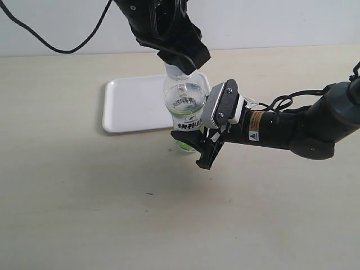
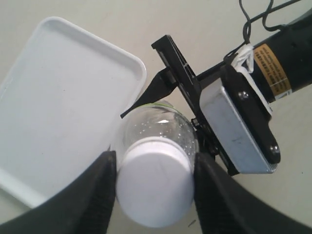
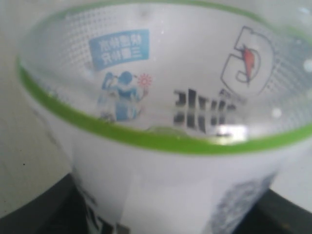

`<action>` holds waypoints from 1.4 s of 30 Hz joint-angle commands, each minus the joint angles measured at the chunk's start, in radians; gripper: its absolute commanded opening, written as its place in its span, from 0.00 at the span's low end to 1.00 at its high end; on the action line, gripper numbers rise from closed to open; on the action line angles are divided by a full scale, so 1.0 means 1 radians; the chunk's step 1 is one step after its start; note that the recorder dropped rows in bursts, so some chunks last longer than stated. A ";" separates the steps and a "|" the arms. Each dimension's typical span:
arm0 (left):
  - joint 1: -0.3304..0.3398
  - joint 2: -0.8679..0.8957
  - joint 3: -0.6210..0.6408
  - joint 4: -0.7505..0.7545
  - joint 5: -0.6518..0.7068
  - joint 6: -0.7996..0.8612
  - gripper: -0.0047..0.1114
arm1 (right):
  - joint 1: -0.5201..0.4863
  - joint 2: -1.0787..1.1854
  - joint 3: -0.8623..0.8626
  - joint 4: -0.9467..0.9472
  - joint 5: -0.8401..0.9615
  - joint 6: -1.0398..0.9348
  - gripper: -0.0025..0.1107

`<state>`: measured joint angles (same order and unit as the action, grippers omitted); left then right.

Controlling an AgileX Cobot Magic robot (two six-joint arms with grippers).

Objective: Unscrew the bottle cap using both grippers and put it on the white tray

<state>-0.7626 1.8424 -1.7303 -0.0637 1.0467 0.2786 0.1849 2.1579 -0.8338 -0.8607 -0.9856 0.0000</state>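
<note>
The clear bottle (image 1: 184,104) with its white-and-green label stands upright on the table by the white tray's (image 1: 132,107) near right corner. My left gripper (image 1: 183,61), all black, comes down from above and is shut on the white bottle cap (image 2: 155,187), one finger on each side of it. In the exterior view the cap is partly hidden by that gripper. My right gripper (image 1: 194,140), with the silver-grey block and yellow sticker, reaches in from the right and is shut on the bottle's labelled lower body (image 3: 165,161), which fills the right wrist view.
The white tray (image 2: 58,107) lies behind and left of the bottle with nothing on it. Pale wooden table stretches in front and to both sides. A black cable (image 1: 50,39) hangs at the back left.
</note>
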 commanded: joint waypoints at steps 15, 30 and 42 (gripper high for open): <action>-0.004 -0.002 -0.003 0.004 -0.057 0.008 0.58 | 0.002 0.005 -0.003 -0.005 0.067 0.028 0.02; -0.004 -0.037 -0.003 0.010 -0.009 0.553 0.58 | 0.002 0.005 -0.003 -0.007 0.076 0.028 0.02; -0.004 -0.027 -0.003 0.010 -0.028 0.667 0.58 | 0.002 0.005 -0.003 -0.009 0.076 0.028 0.02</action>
<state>-0.7626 1.8163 -1.7303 -0.0587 1.0333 0.9396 0.1849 2.1579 -0.8360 -0.8544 -0.9770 0.0358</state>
